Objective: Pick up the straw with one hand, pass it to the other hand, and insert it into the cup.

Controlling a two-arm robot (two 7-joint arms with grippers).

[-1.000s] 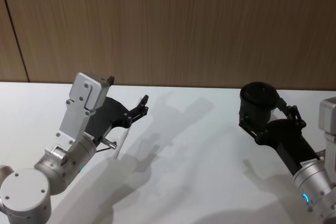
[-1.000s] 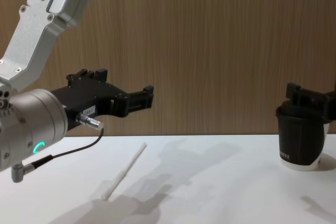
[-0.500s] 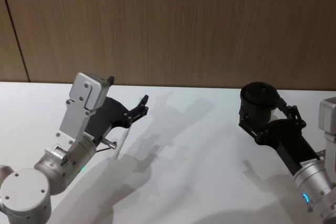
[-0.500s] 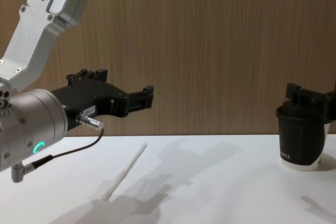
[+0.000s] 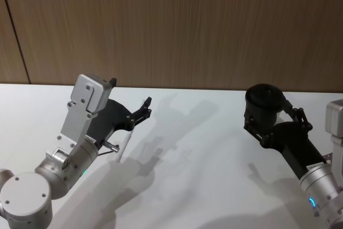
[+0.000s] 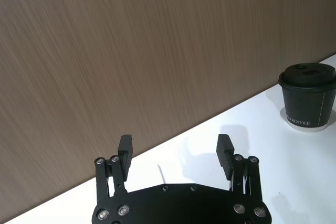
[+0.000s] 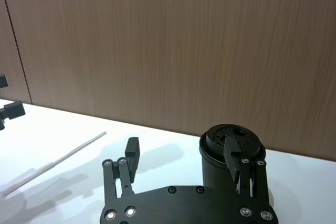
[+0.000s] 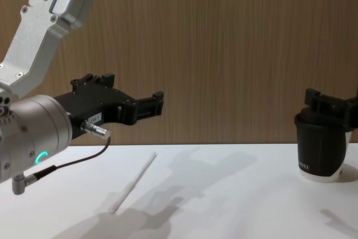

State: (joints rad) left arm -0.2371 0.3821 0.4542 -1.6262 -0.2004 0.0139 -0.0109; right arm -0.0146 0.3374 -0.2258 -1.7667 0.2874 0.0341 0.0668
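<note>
1. At the far left, the left arm's silver cylindrical wrist (image 8: 31, 138) shows large. A green ring (image 8: 38, 158) glows on it, and a thin dark cable (image 8: 72, 163) loops away from it.
2. The left tool (image 6: 175, 148) is black and two-fingered. It hangs in the air above the left part of the white worktop (image 8: 240, 205) and points toward the back edge. Its fingers are released and spread wide, with nothing between them.
3. The straw (image 8: 132, 183) is thin, straight and white. It lies flat on the left part of the worktop, below the left tool and apart from it. It runs on a slant from nearer the front edge toward the back edge, with its far end leaning to the right.
4. Soft grey shadows of the arms fall across the middle of the worktop. Behind the back edge stands a brown wood-grain wall (image 8: 235, 43).
5. The cup (image 8: 319, 152) stands upright on the right part of the worktop, close to the back edge and well apart from the straw. It is black and faintly ribbed, with a black rimmed lid on top, a white base and small white print on its side.
6. The right tool (image 7: 181, 150) is all black and angular. It reaches in from the right front corner and sits at the cup, at about lid height. Its fingers are released and spread wide, one to each side of the lid as seen from the head camera. It is not grasping the cup, and it is impossible to tell whether either finger touches it.
</note>
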